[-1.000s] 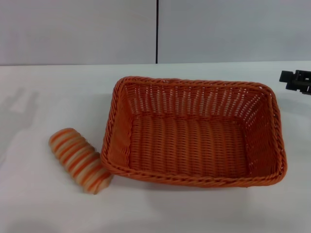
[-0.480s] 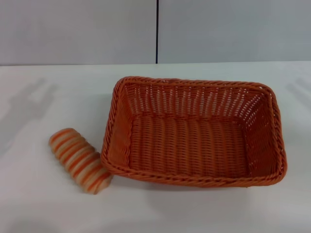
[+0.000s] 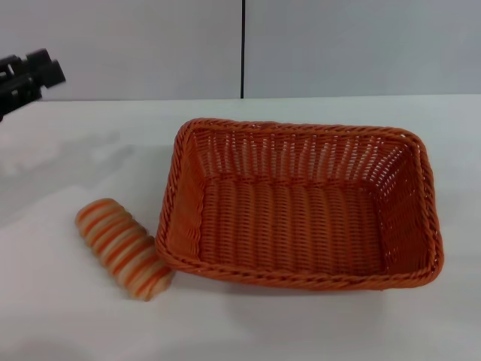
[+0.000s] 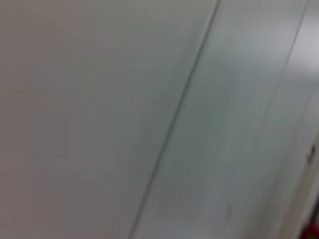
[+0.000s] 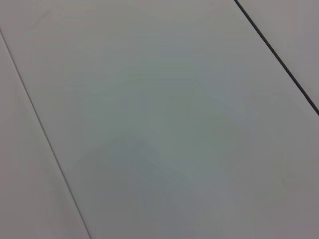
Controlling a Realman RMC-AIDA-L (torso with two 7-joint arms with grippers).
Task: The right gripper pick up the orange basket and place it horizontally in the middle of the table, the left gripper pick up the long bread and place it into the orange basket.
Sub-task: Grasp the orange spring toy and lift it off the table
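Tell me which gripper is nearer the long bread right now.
Left. The left gripper is at the table's far left edge, beyond the long bread and well apart from it. The right gripper is not visible in any view, so its distance cannot be judged.

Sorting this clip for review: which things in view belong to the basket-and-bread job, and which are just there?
Belongs to the job:
- orange basket, empty, lengthwise mid-table
- long bread, on the table beside the basket's left end
- left hand, at the far left edge, away from the bread
- table

Just there:
- grey wall behind
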